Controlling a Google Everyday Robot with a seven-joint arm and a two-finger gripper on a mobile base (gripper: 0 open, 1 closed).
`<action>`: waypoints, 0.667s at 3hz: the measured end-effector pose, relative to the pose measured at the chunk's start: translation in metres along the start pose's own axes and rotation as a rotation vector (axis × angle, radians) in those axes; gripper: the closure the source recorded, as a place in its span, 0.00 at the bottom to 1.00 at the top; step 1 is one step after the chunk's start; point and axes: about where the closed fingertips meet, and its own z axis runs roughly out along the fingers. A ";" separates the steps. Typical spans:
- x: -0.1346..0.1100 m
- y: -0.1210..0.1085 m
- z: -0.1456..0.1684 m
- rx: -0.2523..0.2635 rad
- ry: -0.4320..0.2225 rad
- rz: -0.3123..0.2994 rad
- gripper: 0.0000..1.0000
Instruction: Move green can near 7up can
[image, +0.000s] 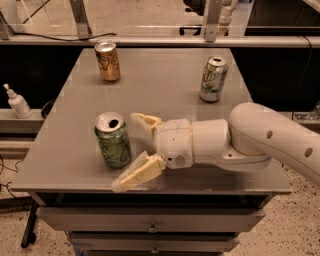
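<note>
The green can stands upright near the front left of the grey table, with an all-green body and an open silver top. The 7up can, white with green lettering, stands upright at the back right. My gripper comes in from the right, just right of the green can. It is open, with one finger behind the can's right side and the other finger in front of it. The can sits partly at the mouth of the fingers and is not held.
A gold-brown can stands at the table's back left. A white pump bottle sits on a ledge left of the table. Drawers run under the front edge. A rail and posts stand behind the table.
</note>
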 end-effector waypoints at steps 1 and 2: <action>0.006 -0.005 0.021 0.022 0.012 -0.013 0.00; 0.011 -0.014 0.031 0.062 0.019 -0.022 0.18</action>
